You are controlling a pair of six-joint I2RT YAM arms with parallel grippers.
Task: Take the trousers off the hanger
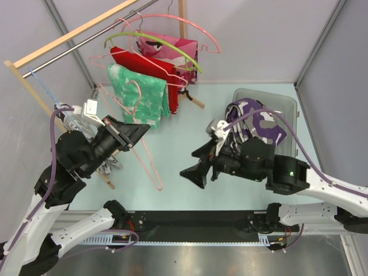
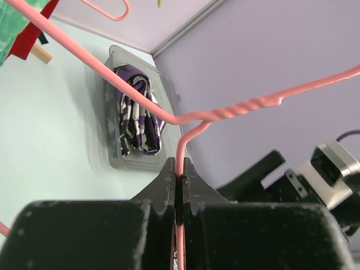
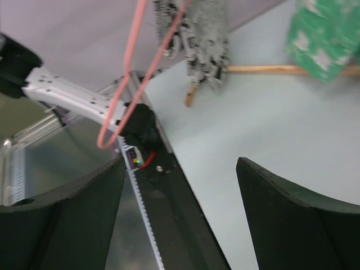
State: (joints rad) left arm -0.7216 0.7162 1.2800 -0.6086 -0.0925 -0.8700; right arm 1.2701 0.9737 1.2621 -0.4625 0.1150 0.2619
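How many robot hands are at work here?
2. The left hand, left of centre, pinches the pink hanger; the right hand, nearer the trousers, is open and empty.

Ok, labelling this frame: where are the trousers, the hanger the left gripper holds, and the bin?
trousers (image 2: 135,124), left wrist view, middle of the bundled cloth
hanger (image 2: 242,108), left wrist view, twisted neck
bin (image 1: 286,106), top view, bare far corner

Black joint housings and white lower links make up the left arm (image 1: 75,161) and right arm (image 1: 270,169) — a purple cable (image 1: 53,132) loops over each. A green light (image 1: 292,173) glows on the right arm; the right gripper (image 3: 181,169) has broad matte-black fingers (image 3: 292,214).
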